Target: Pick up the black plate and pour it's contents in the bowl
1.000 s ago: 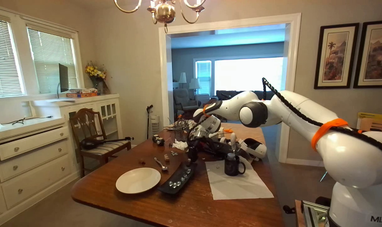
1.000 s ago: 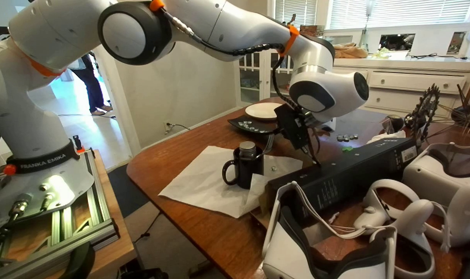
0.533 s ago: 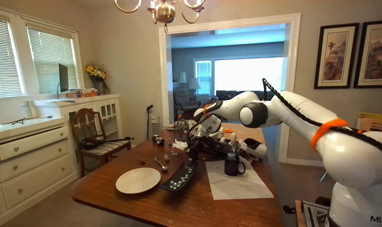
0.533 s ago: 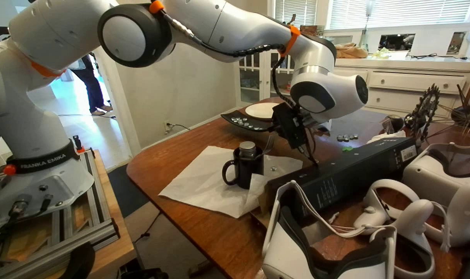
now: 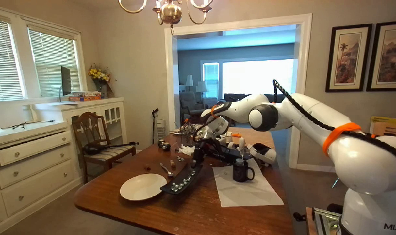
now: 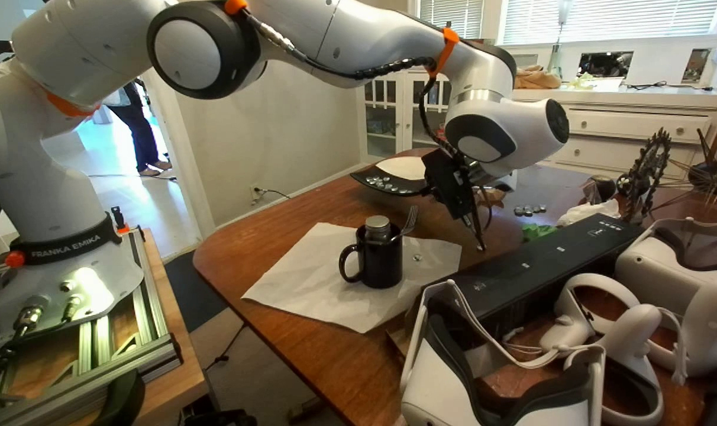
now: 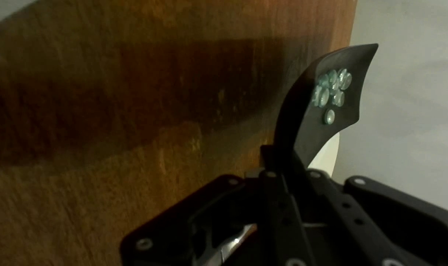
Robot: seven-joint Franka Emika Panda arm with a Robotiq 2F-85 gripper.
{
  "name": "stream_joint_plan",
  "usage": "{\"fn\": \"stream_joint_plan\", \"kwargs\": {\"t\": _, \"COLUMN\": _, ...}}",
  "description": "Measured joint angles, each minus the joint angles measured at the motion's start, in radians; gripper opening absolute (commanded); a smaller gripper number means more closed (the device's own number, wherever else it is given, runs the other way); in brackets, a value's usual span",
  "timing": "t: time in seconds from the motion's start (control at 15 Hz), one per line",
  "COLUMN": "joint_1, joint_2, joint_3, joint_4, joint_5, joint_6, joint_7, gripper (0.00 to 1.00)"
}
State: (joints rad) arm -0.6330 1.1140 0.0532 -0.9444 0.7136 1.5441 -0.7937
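My gripper [image 7: 281,159] is shut on one end of the black plate [image 7: 320,131] and holds it above the table, with its shadow beneath. The plate also shows in both exterior views [image 5: 186,184] [image 6: 363,176]. Its contents, clear greenish glassy bits [image 7: 333,87], lie on it, clustered toward the free end. The bowl, a round white shallow dish [image 5: 140,186], stands on the table. In an exterior view the plate's free end overlaps the dish's near rim [image 6: 403,167]. In the wrist view the dish [image 7: 327,155] is mostly hidden behind the plate and fingers.
A black mug [image 5: 241,173] with a jar and fork stands on white paper [image 5: 250,195]. A spoon [image 5: 167,170] lies beside the dish. A long black box [image 6: 542,260] and white headsets [image 6: 453,378] lie nearby. Loose glassy bits [image 6: 530,210] lie on the table.
The gripper and plate have risen, and the plate's free end has moved toward the white dish. The long black box has tipped or shifted, now showing more of its top.
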Motion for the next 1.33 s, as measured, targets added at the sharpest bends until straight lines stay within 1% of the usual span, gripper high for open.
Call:
{"fn": "stream_joint_plan", "kwargs": {"t": 0.2, "joint_1": 0.009, "joint_2": -0.015, "joint_3": 0.022, "joint_4": 0.004, "joint_5": 0.008, "joint_6": 0.018, "joint_7": -0.002, "gripper": 0.02}}
{"fn": "stream_joint_plan", "kwargs": {"t": 0.53, "joint_1": 0.029, "joint_2": -0.031, "joint_3": 0.069, "joint_4": 0.026, "joint_5": 0.011, "joint_6": 0.013, "joint_7": 0.017, "gripper": 0.02}}
{"fn": "stream_joint_plan", "kwargs": {"t": 0.6, "joint_1": 0.033, "joint_2": -0.031, "joint_3": 0.078, "joint_4": 0.037, "joint_5": 0.011, "joint_6": -0.003, "joint_7": 0.032, "gripper": 0.08}}
{"fn": "stream_joint_plan", "kwargs": {"t": 0.87, "joint_1": 0.035, "joint_2": -0.029, "joint_3": 0.077, "joint_4": 0.041, "joint_5": 0.008, "joint_6": -0.002, "joint_7": 0.034, "gripper": 0.08}}
{"fn": "stream_joint_plan", "kwargs": {"t": 0.93, "joint_1": 0.034, "joint_2": -0.029, "joint_3": 0.076, "joint_4": 0.041, "joint_5": 0.008, "joint_6": -0.002, "joint_7": 0.034, "gripper": 0.02}}
{"fn": "stream_joint_plan", "kwargs": {"t": 1.33, "joint_1": 0.039, "joint_2": -0.028, "joint_3": 0.082, "joint_4": 0.046, "joint_5": 0.012, "joint_6": 0.028, "joint_7": 0.039, "gripper": 0.02}}
